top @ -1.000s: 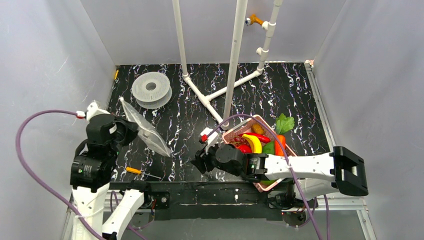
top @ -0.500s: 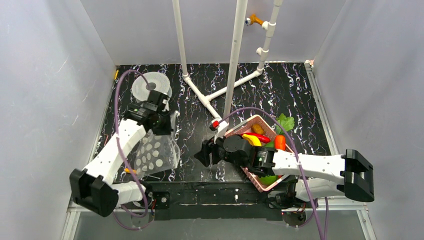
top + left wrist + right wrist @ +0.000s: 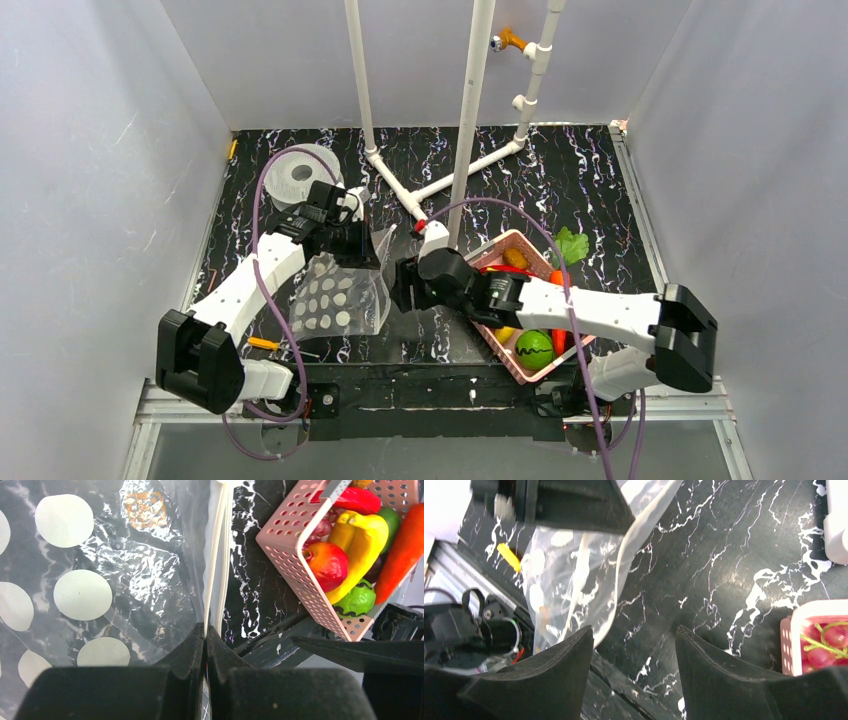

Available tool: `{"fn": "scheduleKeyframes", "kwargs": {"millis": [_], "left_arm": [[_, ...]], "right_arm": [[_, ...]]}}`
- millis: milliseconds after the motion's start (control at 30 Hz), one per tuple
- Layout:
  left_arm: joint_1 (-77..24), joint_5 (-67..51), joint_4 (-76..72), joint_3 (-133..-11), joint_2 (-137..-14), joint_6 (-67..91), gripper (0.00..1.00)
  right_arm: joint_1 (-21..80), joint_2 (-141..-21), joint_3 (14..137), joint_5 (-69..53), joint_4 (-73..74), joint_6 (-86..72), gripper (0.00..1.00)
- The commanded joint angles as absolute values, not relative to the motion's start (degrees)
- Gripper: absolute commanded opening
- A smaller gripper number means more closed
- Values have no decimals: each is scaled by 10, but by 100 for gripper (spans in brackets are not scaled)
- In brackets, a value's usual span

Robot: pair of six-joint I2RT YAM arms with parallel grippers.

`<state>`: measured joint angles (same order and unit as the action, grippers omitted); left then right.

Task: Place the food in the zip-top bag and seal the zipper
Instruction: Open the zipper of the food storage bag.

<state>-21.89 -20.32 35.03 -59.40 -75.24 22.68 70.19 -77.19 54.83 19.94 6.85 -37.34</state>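
Bag gripped, nothing loaded yet.
The plastic toy fruit and vegetables (image 3: pixel 357 535) all sit in the pink slatted basket (image 3: pixel 292 562), except a green leaf on the table behind it. The dotted clear zip-top bag (image 3: pixel 82 595) looks empty, its zipper strip (image 3: pixel 216 555) unsealed (barely parted). Your left gripper (image 3: pixel 205 630) is clamped on the mouth edge. Your right gripper (image 3: pixel 634 635), at the bag's three o'clock, gapes wide and holds nothing.

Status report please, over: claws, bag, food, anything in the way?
Left claw shut on bag mouth edge. Right claw open, empty, facing bag. Food in basket except a green leaf on the table, none bagged. White pipe close beside right claw.
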Motion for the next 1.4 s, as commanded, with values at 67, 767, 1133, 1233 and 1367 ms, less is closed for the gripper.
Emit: {"fn": "scheduleKeyframes", "kwargs": {"millis": [67,767,1133,1233,1367], "left_arm": [[-220,-237,299,-562,-715,171,0],[-220,-234,278,-535,-675,174,0],[-221,-163,310,-547,-702,149,27],[-223,-164,312,-549,-694,140,21],[-225,-137,310,-542,-673,138,0]], "right_arm": [[690,-839,639,210,94,-395,59],[691,-913,660,152,68,-404,55],[691,-856,617,186,-35,-384,1],[691,-863,630,182,-28,-378,1],[690,-863,633,202,-4,-378,1]]}}
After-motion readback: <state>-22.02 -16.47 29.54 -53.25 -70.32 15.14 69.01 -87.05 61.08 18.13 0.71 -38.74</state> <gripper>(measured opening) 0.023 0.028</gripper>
